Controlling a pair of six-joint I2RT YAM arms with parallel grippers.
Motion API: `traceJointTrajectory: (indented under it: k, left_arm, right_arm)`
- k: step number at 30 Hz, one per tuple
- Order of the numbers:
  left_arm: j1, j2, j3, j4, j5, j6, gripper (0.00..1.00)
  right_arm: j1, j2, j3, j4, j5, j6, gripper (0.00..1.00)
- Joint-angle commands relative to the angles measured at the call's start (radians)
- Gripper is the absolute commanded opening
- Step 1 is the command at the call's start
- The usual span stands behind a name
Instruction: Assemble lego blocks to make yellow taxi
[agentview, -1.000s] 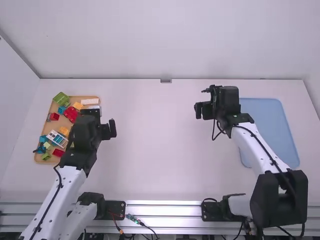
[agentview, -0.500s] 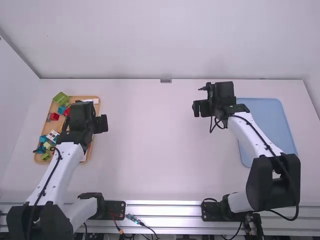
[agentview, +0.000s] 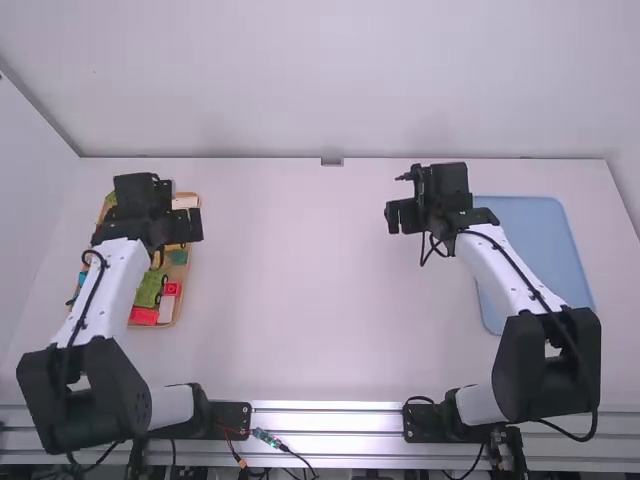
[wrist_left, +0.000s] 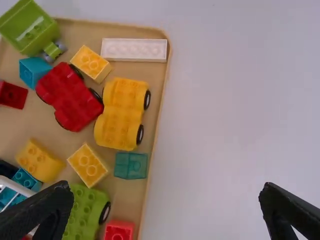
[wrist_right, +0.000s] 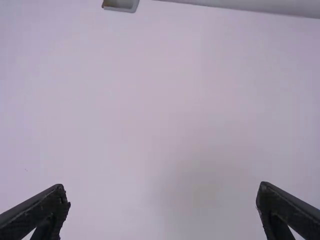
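My left gripper hangs above the wooden tray at the table's left. In the left wrist view my left gripper is open and holds nothing. Below it the tray bears a yellow wheeled base, yellow bricks, a red wheeled base and a white long brick. Over the table's right part, left of the blue tray, stands my right gripper. Its fingers are wide apart with bare table beneath in the right wrist view, where my right gripper shows again.
A blue tray lies at the right. The wooden tray also holds a green wheeled base, a teal brick, red bricks and a green block piece. A small grey fitting sits at the table's back edge.
My left arm has drawn left and slightly away from the camera, its gripper coming over the tray's right part. The right arm shifted slightly at first, then stayed still.
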Motion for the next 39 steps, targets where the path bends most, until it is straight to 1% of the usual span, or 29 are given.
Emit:
traceJointTrajectory:
  k: [1, 4, 10, 14, 16, 17, 18, 22, 24, 34, 39]
  left_arm:
    - [0.068, 0.052, 0.055, -0.021, 0.111, 0.036, 0.99]
    - [0.115, 0.117, 0.093, -0.035, 0.178, 0.122, 0.99]
    - [0.177, 0.245, 0.131, -0.010, 0.204, 0.231, 0.99]
    - [0.191, 0.302, 0.163, -0.037, 0.285, 0.308, 0.99]
    - [0.192, 0.312, 0.172, -0.055, 0.297, 0.356, 1.00]
    - [0.192, 0.314, 0.172, -0.057, 0.296, 0.367, 0.98]
    - [0.192, 0.317, 0.172, -0.057, 0.281, 0.381, 0.92]
    - [0.188, 0.317, 0.161, -0.030, 0.226, 0.374, 0.90]
    - [0.188, 0.317, 0.151, -0.026, 0.221, 0.381, 0.98]
    - [0.188, 0.348, 0.117, 0.032, 0.235, 0.373, 0.96]
    - [0.189, 0.402, 0.119, 0.058, 0.251, 0.373, 0.98]
  right_arm:
    - [0.001, 0.009, 0.035, -0.002, -0.003, -0.021, 0.99]
    - [0.001, 0.009, 0.035, 0.002, -0.003, -0.022, 0.99]
    - [0.001, 0.009, 0.035, 0.002, -0.003, -0.022, 0.99]
    - [0.001, 0.009, 0.035, 0.002, -0.003, -0.023, 0.99]
    - [0.001, 0.009, 0.035, 0.002, -0.002, -0.022, 0.99]
    - [0.001, 0.009, 0.035, 0.001, -0.003, -0.023, 0.99]
    - [0.001, 0.009, 0.035, 0.001, -0.003, -0.023, 0.99]
    - [0.002, 0.009, 0.035, -0.001, -0.003, -0.022, 0.99]
    - [0.001, 0.009, 0.035, -0.002, -0.003, -0.023, 0.99]
    - [0.001, 0.009, 0.035, -0.004, -0.006, -0.022, 0.99]
    - [0.001, 0.009, 0.034, -0.006, -0.005, -0.022, 0.99]
